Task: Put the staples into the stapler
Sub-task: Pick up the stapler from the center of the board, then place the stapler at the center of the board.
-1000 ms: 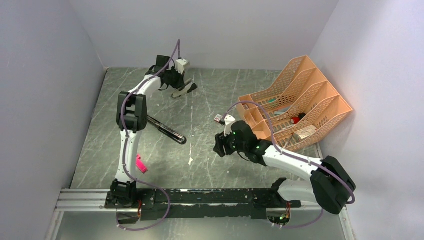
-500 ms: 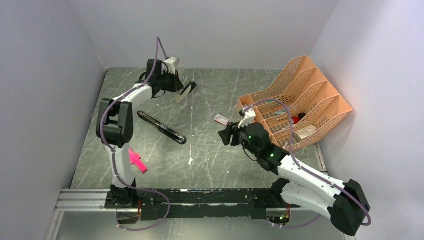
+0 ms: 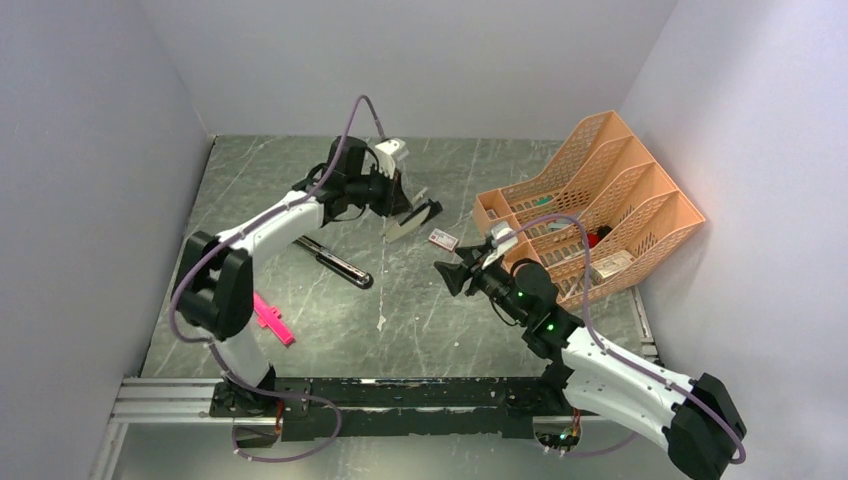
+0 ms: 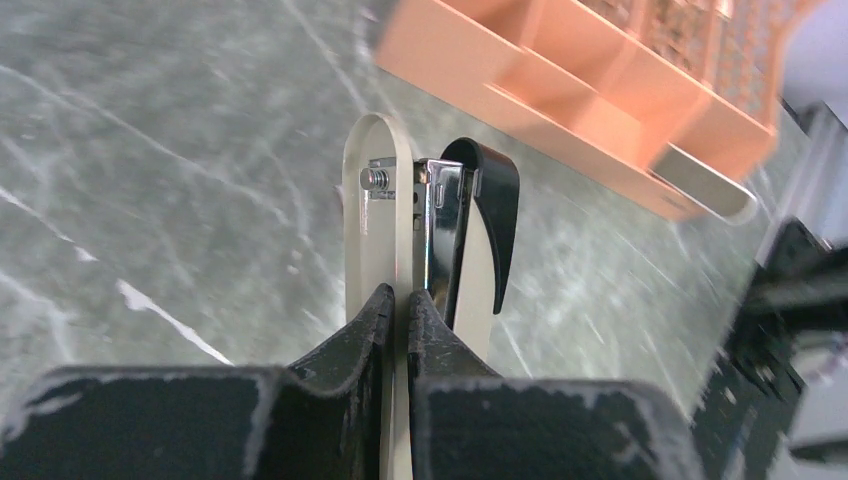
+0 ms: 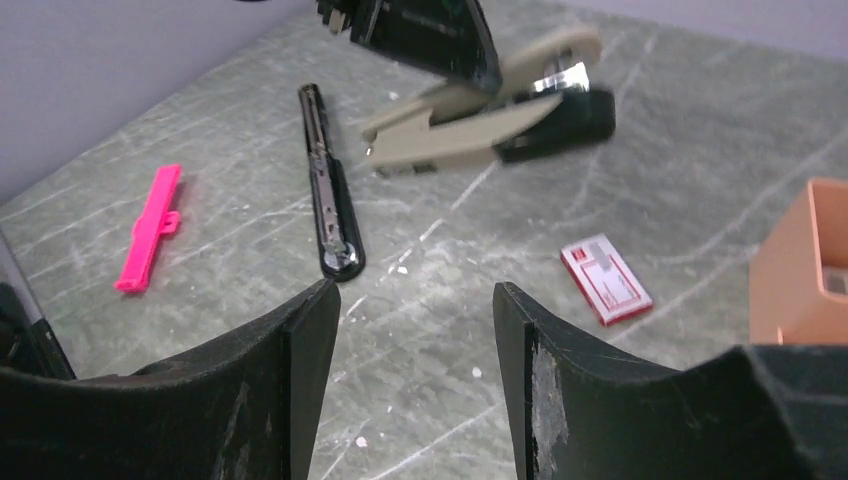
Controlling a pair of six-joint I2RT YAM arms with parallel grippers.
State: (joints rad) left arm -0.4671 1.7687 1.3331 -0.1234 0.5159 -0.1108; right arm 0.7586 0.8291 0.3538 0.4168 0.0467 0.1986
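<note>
The glossy black stapler point(image 3: 335, 262) lies flat, left of centre; it also shows in the right wrist view point(image 5: 328, 205). The staples' flat red-and-white box point(image 3: 442, 239) lies near the orange rack, closed; no loose strips show. It also shows in the right wrist view point(image 5: 606, 280). My left gripper point(image 3: 400, 205) is shut on a beige stapler with a black tip point(image 4: 440, 220) and holds it above the table, just left of the box. My right gripper point(image 3: 447, 272) is open and empty, hovering just short of the box, jaws wide apart point(image 5: 415, 295).
An orange file rack point(image 3: 590, 215) with a few items stands at the right, close to the box. A pink plastic piece point(image 3: 270, 318) lies near the left arm's base. Grey walls close in the table on three sides.
My left arm has swung right from the far back with the beige stapler, toward the box. My right arm has lifted its gripper, which now points left, past the box.
</note>
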